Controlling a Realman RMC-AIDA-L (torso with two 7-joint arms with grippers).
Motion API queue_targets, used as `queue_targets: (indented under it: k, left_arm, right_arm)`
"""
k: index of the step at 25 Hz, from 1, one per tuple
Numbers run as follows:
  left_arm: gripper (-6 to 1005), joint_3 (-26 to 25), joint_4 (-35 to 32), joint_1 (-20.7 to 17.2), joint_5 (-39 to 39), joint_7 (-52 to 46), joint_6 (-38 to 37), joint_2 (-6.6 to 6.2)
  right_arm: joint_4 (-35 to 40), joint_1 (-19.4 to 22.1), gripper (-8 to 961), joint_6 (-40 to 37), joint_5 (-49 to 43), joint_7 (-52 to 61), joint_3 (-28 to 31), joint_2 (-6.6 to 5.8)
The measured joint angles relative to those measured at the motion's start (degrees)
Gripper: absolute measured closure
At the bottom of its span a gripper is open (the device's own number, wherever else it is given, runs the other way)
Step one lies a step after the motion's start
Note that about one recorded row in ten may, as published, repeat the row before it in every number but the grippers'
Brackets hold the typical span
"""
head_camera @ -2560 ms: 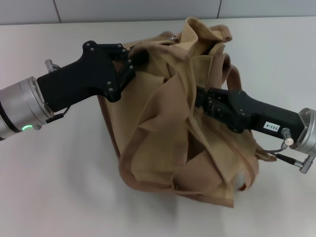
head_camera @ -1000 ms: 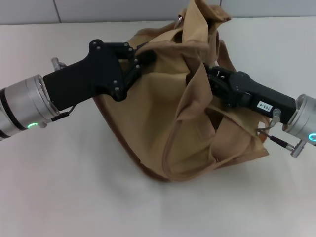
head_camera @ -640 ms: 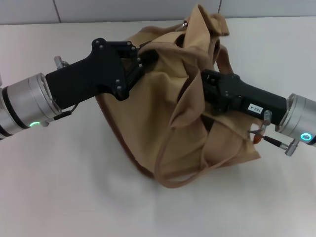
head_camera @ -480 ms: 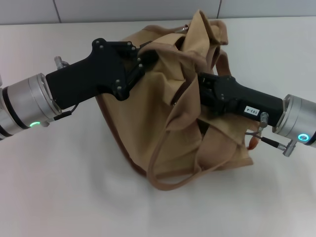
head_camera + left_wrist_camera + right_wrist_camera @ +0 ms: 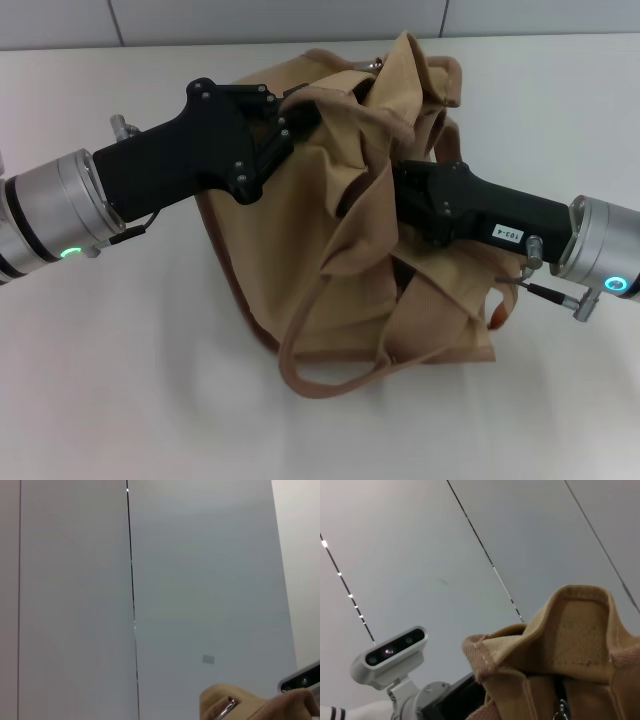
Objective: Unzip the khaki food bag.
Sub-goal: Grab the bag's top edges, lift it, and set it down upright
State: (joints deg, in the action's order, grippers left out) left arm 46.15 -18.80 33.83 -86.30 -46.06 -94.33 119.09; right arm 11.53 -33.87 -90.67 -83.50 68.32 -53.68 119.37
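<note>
A pale, matte worktop [image 5: 130, 380] is filling most of the head view, lying under soft, even light. Along its far edge a grey panelled wall [image 5: 250, 18] is standing, with thin dark seams [image 5: 132, 605] running between its panels; small glints are showing along the seams

The khaki food bag [image 5: 300, 250] is held between left end effector [image 5: 290, 125] and right end effector [image 5: 405, 195].
</note>
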Motion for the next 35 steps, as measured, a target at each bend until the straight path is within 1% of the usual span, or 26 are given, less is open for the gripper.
queue_targets:
  k: [3, 5, 10, 14, 20, 22, 35]
  left_arm:
    - [869, 0.0, 0.0, 0.0, 0.0, 0.0, 0.1, 0.00]
    - [868, 0.0, 0.0, 0.0, 0.0, 0.0, 0.2, 0.00]
    - [867, 0.0, 0.0, 0.0, 0.0, 0.0, 0.4, 0.00]
    - [866, -0.1, 0.0, -0.1, 0.0, 0.0, 0.4, 0.00]
    - [865, 0.1, 0.1, -0.2, 0.0, 0.0, 0.3, 0.00]
    - [864, 0.1, 0.1, -0.3, 0.0, 0.0, 0.3, 0.00]
    - [861, -0.1, 0.1, -0.7, 0.0, 0.0, -0.1, 0.00]
  right_arm:
    - [0.0, 0.2, 804, -0.8, 0.0, 0.1, 0.0, -0.04]
    - [0.0, 0.5, 817, -2.7, 0.0, 0.3, 0.0, -0.09]
    - [0.1, 1.1, 843, -4.6, 0.0, 0.4, 0.2, -0.16]
    - [0.2, 1.8, 844, -5.0, 0.0, 0.4, 0.4, -0.22]
    - [0.2, 2.1, 895, -5.1, 0.0, 0.4, 0.5, -0.27]
    - [0.2, 2.2, 935, -5.1, 0.0, 0.4, 0.5, -0.28]
    - [0.2, 3.0, 947, -5.1, 0.1, 1.2, 0.6, -0.28]
